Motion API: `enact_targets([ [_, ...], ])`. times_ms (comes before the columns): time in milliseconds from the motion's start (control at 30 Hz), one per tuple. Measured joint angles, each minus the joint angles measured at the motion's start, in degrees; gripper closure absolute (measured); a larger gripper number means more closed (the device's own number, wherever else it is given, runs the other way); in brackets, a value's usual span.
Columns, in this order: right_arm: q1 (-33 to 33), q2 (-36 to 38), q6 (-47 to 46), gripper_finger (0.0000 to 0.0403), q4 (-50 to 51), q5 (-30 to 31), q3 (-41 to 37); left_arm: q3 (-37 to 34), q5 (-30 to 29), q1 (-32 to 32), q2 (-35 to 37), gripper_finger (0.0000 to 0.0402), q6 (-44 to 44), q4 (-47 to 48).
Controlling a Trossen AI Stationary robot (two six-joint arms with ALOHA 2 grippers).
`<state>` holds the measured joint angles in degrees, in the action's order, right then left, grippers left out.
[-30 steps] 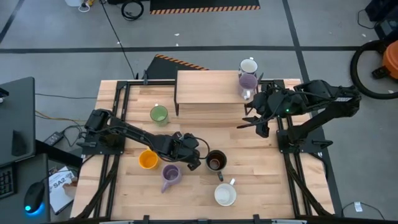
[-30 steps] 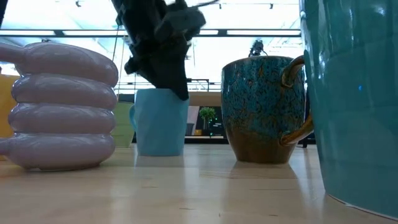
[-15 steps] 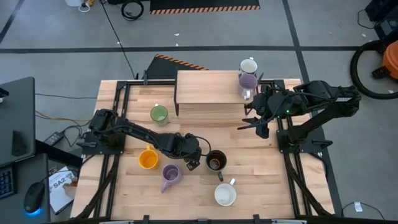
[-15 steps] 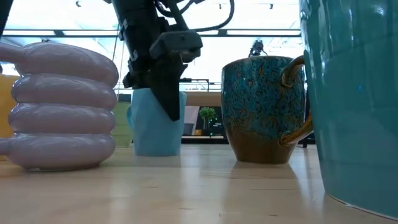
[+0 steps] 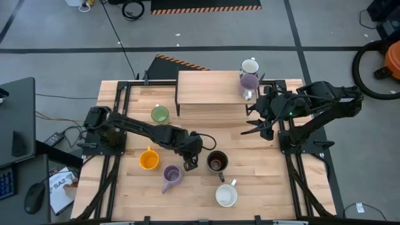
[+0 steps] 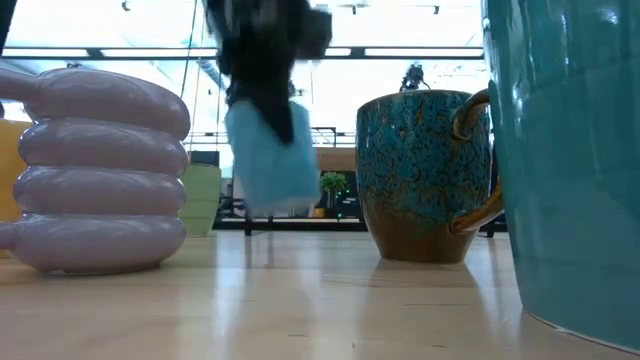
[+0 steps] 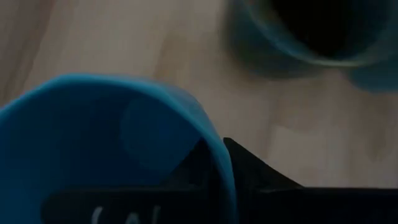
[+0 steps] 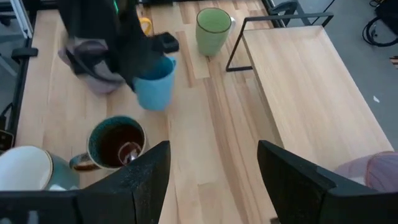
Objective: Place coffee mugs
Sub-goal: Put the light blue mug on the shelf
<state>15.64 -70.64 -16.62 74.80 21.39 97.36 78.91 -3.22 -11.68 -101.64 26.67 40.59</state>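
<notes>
Clenched on the blue mug's point(image 6: 268, 160) rim, my left gripper point(image 5: 191, 157) holds it tilted clear of the wooden table point(image 5: 250, 178) near centre. From there the orange mug point(image 5: 148, 160) lies at nine o'clock, the green mug point(image 5: 159, 115) at eleven, the dark mug point(image 5: 217, 161) at three. My right gripper point(image 5: 257, 125) hangs spread and empty beside the raised shelf point(image 5: 209, 87). Grey floor surrounds us; "SA2" is legible on a paper sheet.

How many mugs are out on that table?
8: white mug and lilac mug at the shelf's right end; green mug beside it; orange mug, ribbed lilac mug, dark mug, teal mug in front; blue mug in the left gripper.
</notes>
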Motion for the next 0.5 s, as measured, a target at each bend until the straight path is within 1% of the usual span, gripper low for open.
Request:
enact_targets([
  [100, 0.0, 0.59, -0.05, 0.0156, 0.93, 0.17, 0.0, 4.92, 2.05, -0.07, 0.3, 0.0371, -6.04, 6.4],
  [267, 0.0, 1.79, -1.25, 0.0156, 1.23, 1.34, 0.02, 16.77, 3.27, 1.56, 0.36, 0.0371, -18.58, 16.16],
  [333, -0.02, 2.11, -1.42, 0.0156, 1.5, 1.7, 0.02, 20.91, 3.41, 3.26, -0.78, 0.0371, -21.04, 20.21],
  [500, 0.0, 2.17, -1.85, 0.0156, 2.61, 1.63, 0.01, 30.45, 2.54, 8.6, -3.68, 0.0371, -26.61, 25.8],
])
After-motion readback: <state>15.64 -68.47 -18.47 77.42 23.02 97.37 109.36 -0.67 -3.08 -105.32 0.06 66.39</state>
